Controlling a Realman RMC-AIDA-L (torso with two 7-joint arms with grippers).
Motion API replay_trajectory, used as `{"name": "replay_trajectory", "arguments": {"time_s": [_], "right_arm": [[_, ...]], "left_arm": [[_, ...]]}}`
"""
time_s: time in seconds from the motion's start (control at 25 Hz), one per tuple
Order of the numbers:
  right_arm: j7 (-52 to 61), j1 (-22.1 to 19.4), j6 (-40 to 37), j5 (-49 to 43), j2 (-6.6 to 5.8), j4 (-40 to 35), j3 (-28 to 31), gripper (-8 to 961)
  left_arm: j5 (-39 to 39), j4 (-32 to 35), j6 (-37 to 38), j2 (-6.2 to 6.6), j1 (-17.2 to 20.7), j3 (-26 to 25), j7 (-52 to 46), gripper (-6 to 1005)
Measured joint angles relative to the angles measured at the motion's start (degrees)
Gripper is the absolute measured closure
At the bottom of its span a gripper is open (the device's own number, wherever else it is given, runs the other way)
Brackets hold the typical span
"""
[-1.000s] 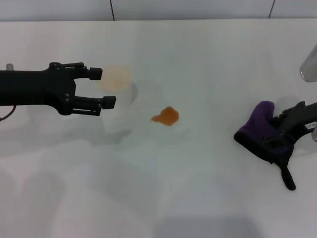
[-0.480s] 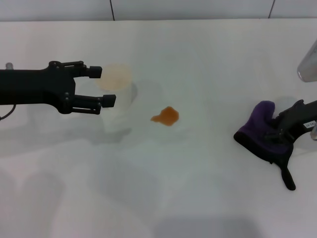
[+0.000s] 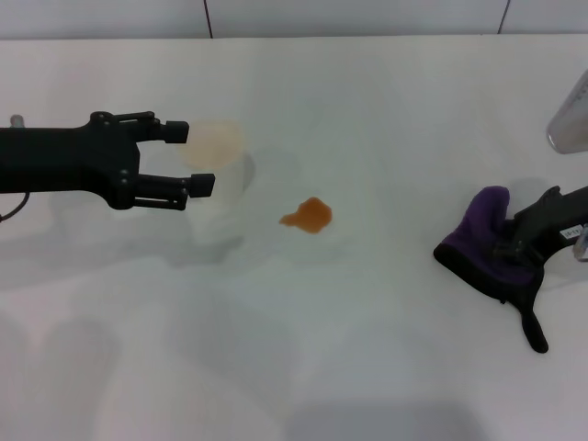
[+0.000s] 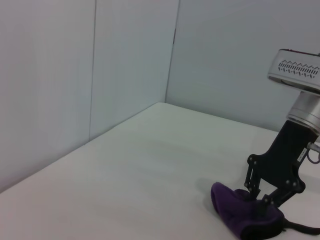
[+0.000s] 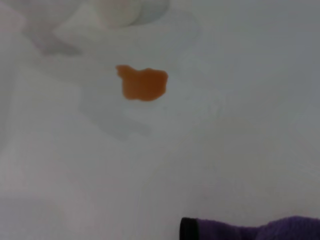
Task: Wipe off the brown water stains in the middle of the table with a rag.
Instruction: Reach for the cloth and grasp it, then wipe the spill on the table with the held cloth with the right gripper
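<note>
A soft dark purple rag with black edging [image 3: 491, 246] lies at the right of the smooth white table [image 3: 367, 367], its black strap tail pointing toward the robot. The right gripper [image 3: 520, 241] pinches it. The small orange-brown water stain [image 3: 309, 216] sits mid-table, tail pointing left. The left gripper [image 3: 195, 161] hovers open, empty, beside a translucent white cup [image 3: 217, 170]. Pale grey walls stand behind.

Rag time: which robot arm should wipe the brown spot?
The right. Its claw is down on the rag, probably gripping it. The left claw is open and empty beside the cup, though nearer the brown water stain than the right one is.
</note>
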Motion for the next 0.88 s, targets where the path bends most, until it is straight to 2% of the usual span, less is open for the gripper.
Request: {"name": "replay_trajectory", "arguments": {"time_s": [0.56, 0.8, 0.88], "right_arm": [[0.01, 0.24, -0.50, -0.08, 0.00, 0.64, -0.17, 751], [-0.13, 0.13, -0.31, -0.09, 0.02, 0.65, -0.27, 780], [-0.18, 0.15, -0.31, -0.09, 0.02, 0.65, -0.37, 837]], "left_arm": [[-0.38, 0.00, 0.23, -0.09, 0.08, 0.00, -0.03, 123], [-0.42, 0.00, 0.36, -0.09, 0.09, -0.01, -0.01, 123], [-0.46, 0.01, 0.36, -0.09, 0.09, -0.05, 0.00, 123]]}}
